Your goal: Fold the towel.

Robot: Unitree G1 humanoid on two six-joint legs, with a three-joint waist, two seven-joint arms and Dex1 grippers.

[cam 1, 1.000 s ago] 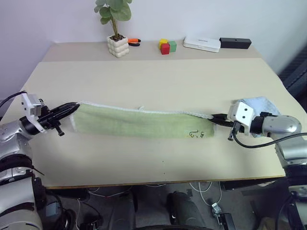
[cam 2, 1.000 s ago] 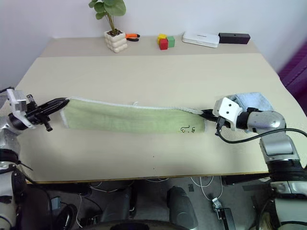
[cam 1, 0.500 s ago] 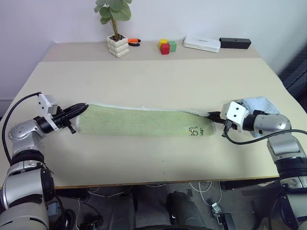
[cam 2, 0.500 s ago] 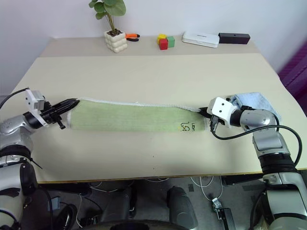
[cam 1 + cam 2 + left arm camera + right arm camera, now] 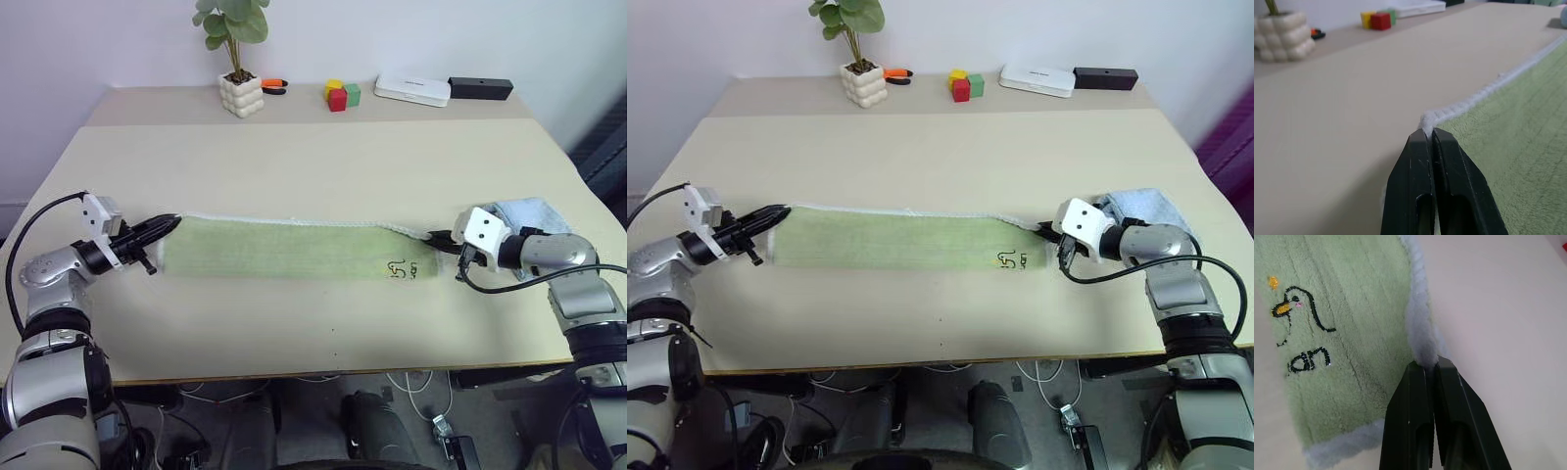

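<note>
Table (image 5: 323, 157) of pale beige filled most of what I saw from the head camera, with the towel (image 5: 294, 250) stretched across its near half as a long, narrow light green band with whitish edging along the far side. It lay flat on the surface, running from my left arm's side to my right arm's side. A small dark embroidered mark (image 5: 400, 268), a little duck with lettering under it in the right wrist camera, sat near the towel's right end.

At that right end my right gripper (image 5: 1050, 231) was pinched tight on the whitish edging at the far corner; in the wrist camera its two black fingers (image 5: 1409, 426) met with only the trim between them. At the opposite end my left gripper (image 5: 168, 223) was likewise clamped on the far corner, its fingers (image 5: 1418, 186) pressed together on the white piping.

A smaller light blue folded towel (image 5: 529, 211) lay just behind my right wrist. Along the table's far edge stood a potted plant (image 5: 237, 54) in a knobbly white pot, a flat white box (image 5: 412, 90), a black bar (image 5: 480, 88), a cluster of coloured blocks (image 5: 342, 94), and an orange-and-black object (image 5: 273, 85) beside the pot.
</note>
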